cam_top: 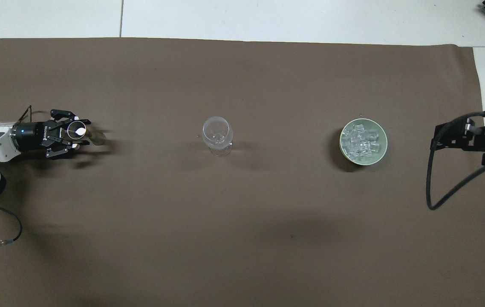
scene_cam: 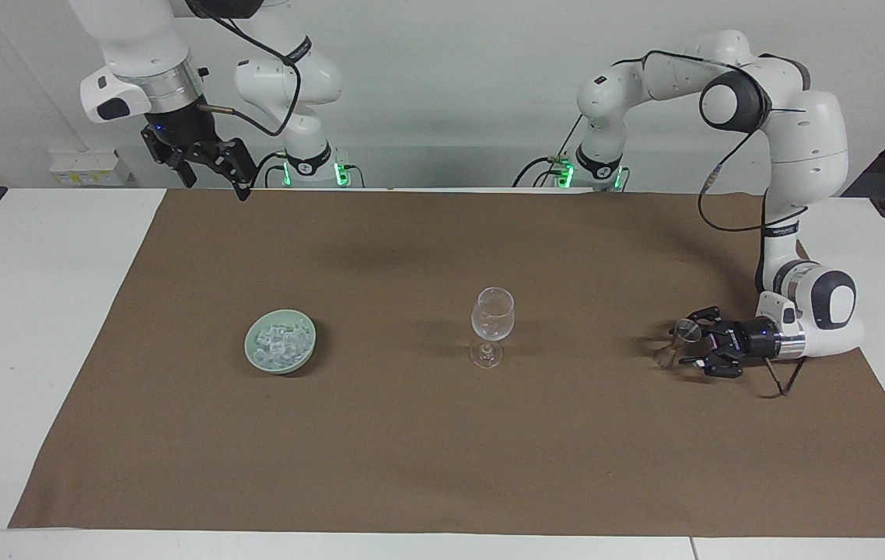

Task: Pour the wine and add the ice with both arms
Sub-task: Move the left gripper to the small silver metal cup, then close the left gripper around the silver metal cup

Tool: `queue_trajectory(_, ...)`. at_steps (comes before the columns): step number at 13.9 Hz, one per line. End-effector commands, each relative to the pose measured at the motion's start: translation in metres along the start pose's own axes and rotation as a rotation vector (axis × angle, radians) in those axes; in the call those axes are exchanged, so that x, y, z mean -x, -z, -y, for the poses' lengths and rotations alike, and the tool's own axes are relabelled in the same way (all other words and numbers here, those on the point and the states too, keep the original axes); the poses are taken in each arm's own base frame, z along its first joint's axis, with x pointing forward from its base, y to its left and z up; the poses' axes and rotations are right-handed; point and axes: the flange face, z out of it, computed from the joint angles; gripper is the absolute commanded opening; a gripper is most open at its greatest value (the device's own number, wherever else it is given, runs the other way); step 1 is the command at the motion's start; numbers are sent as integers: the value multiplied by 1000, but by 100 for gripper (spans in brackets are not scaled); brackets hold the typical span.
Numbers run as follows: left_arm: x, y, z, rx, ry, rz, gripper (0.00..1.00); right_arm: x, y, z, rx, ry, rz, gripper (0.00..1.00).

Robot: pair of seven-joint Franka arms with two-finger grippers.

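The left gripper [scene_cam: 693,347] lies low at its own arm's end of the cloth [scene_cam: 442,435], fingers spread around a small clear vessel [cam_top: 76,129] (upright, contents unclear); the wine glass [scene_cam: 491,325] stands mid-cloth, toward the right arm's end from it; farther that way sits the bowl [scene_cam: 254,354] of ice [scene_cam: 281,341]; the right gripper [scene_cam: 213,165], open, waits raised.

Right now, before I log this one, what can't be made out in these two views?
- Small clear vessel at the left gripper: contents and grip unreadable, both views; too small, transparent.
- Right gripper: its arm cut by the overhead view's edge.
- Ice in the green bowl: cubes uncountable, heaped.
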Motion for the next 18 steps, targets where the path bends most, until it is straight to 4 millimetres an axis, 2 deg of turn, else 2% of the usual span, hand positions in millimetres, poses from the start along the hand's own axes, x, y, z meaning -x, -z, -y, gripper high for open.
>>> queue_trajectory(1,8,-8,-5,4,-11,-31,62,0,0,-3,-30,24,-9,100)
queue_trajectory(6,9,-11,-4,8,-11,-30,58,-1,-1,-3,-30,23,-10,100)
queue_trajectory(10,7,-10,-5,8,-16,-31,42,0,0,-3,-30,21,-9,100)
queue_trajectory(12,7,-9,-5,7,-16,-31,44,0,0,-3,-30,18,-10,100)
queue_trajectory(14,8,-7,-5,4,-14,-32,50,0,1,-3,-31,20,-11,100)
queue_trajectory(18,8,-4,-6,-1,-16,-32,48,-1,0,-3,-30,20,-10,100)
